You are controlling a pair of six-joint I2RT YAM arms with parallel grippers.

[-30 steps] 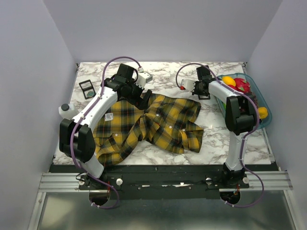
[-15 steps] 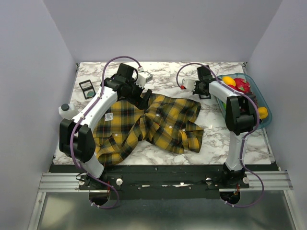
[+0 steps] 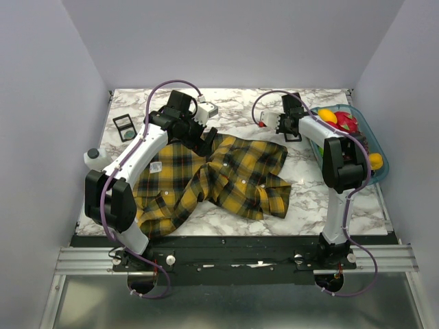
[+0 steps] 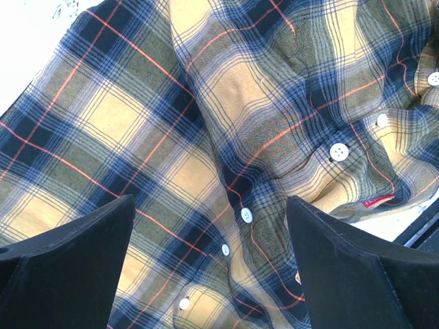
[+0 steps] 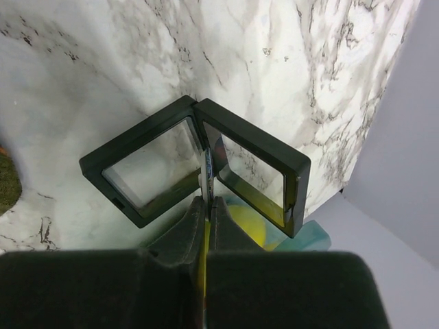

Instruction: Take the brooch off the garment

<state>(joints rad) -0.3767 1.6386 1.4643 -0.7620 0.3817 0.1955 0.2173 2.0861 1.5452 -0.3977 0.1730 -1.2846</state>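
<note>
The garment, a yellow and dark plaid shirt with small white buttons, lies crumpled in the middle of the table. It fills the left wrist view. My left gripper is open and empty high above the shirt's far edge, its fingers wide apart over the button placket. My right gripper is off the shirt at the back right. It is shut on a thin bluish-green piece seen edge-on, the brooch. The gripper holds it at the hinge of an open black frame case.
A teal basket with toy fruit stands at the right edge. A black square frame lies at the far left, a white bottle with a dark cap near the left edge. A small white object lies behind the left gripper.
My right gripper has shifted slightly back and to the right. The left arm and the shirt have not moved.
</note>
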